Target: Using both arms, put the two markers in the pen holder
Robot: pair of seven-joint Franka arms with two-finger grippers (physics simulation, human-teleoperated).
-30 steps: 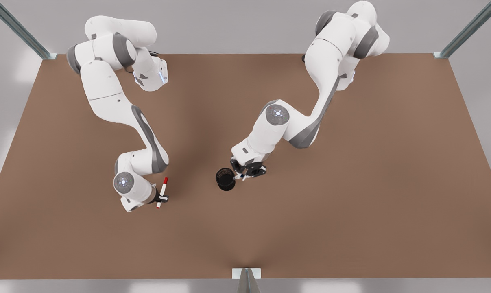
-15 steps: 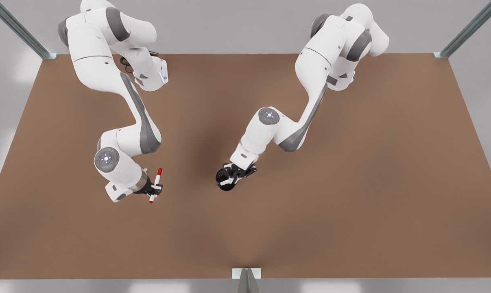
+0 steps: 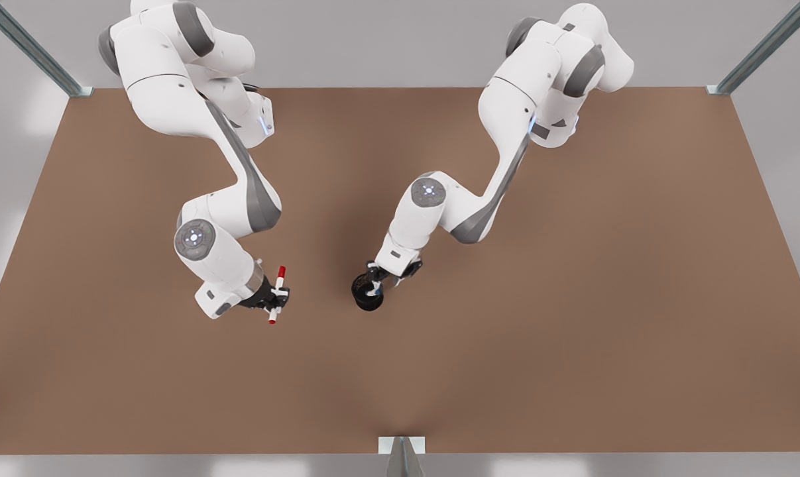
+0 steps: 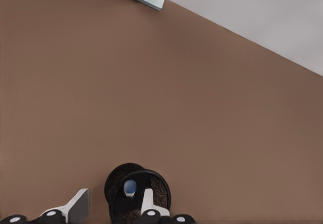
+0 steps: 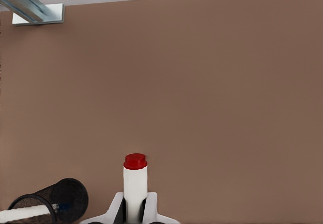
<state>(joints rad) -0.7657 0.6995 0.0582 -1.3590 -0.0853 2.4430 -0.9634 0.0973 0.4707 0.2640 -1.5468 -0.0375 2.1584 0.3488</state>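
Halfway there: blue marker [image 4: 130,187] sits in the pen holder [image 4: 117,191] beneath the left gripper [image 4: 112,208], fingers spread and empty. Right gripper [image 5: 134,210] pinches the red marker [image 5: 135,183], not yet delivered.

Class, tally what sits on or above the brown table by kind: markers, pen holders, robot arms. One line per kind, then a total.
Markers: 2, the red-capped marker and the blue marker
Pen holders: 1, the pen holder
Robot arms: 2, ending in the left gripper and the right gripper
Total: 5

Right end effector [image 3: 272,301] grips red marker [image 3: 277,294]; left end effector [image 3: 378,281], seemingly open, over pen holder [image 3: 366,296].
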